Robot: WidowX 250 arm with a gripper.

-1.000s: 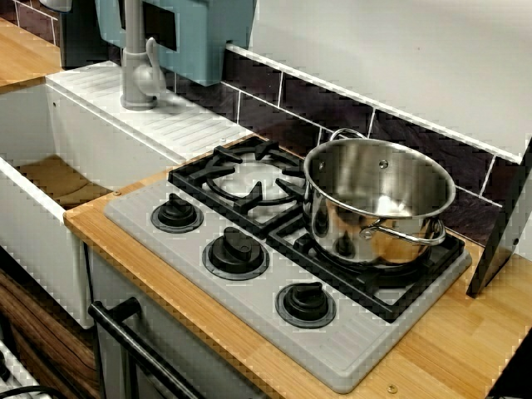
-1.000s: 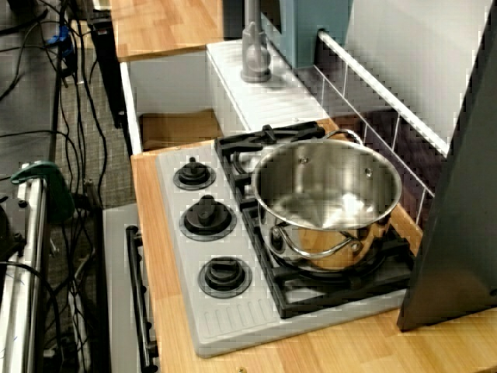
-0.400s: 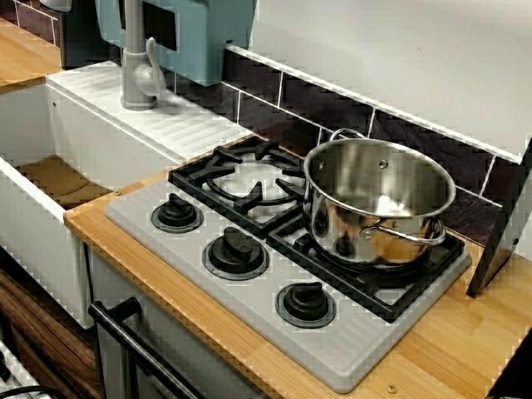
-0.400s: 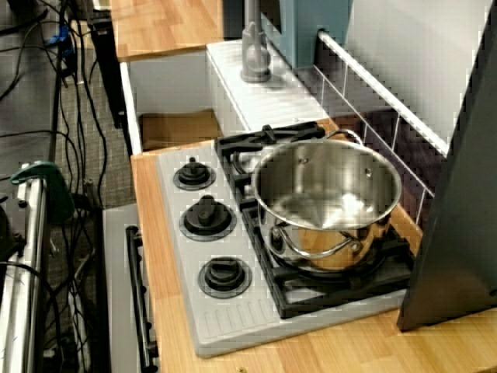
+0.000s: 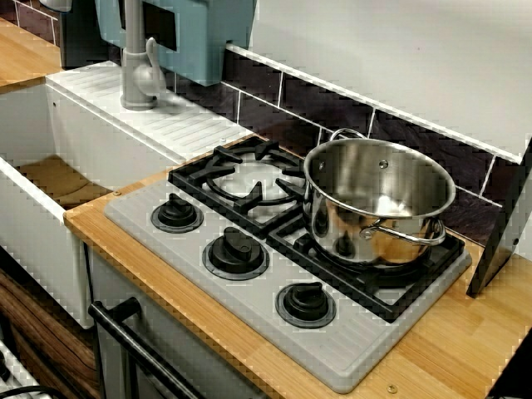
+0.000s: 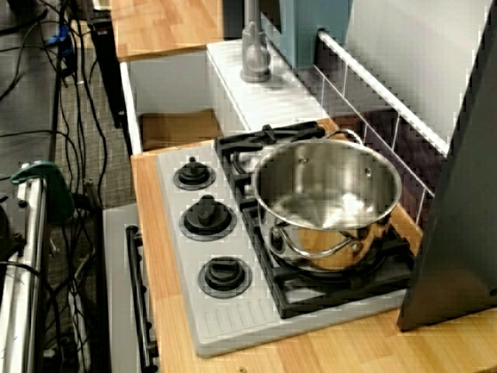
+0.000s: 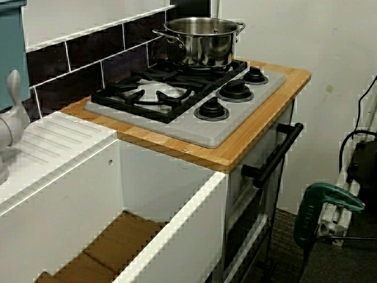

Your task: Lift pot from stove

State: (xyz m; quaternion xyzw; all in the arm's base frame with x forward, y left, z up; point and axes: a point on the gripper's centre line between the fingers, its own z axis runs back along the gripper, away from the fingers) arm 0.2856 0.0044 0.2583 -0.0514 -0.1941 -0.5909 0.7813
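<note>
The claw shows in none of our three views, so we cannot tell whether its jaws are apart or together.

Going down in size, we see the white sink [image 7: 177, 236] at the left, then the wooden counter [image 5: 465, 332] and the grey stove [image 5: 249, 307] set into it. The only pot [image 5: 378, 204] we can find is a shiny steel one, standing upright on the right-hand burner grate. The left grate [image 5: 245, 179] is bare. We see no orange pot; none sits inside the steel pot.

We judge this pot rigid, fairly light while empty, and slippery on its polished wall, so a pinch on the wall would likely slide.

Three black knobs [image 5: 237, 249] line the stove's near edge. Smallest are the two wire loop handles. The near handle [image 5: 407, 231] looks like the best hold, or else the rim.
</note>
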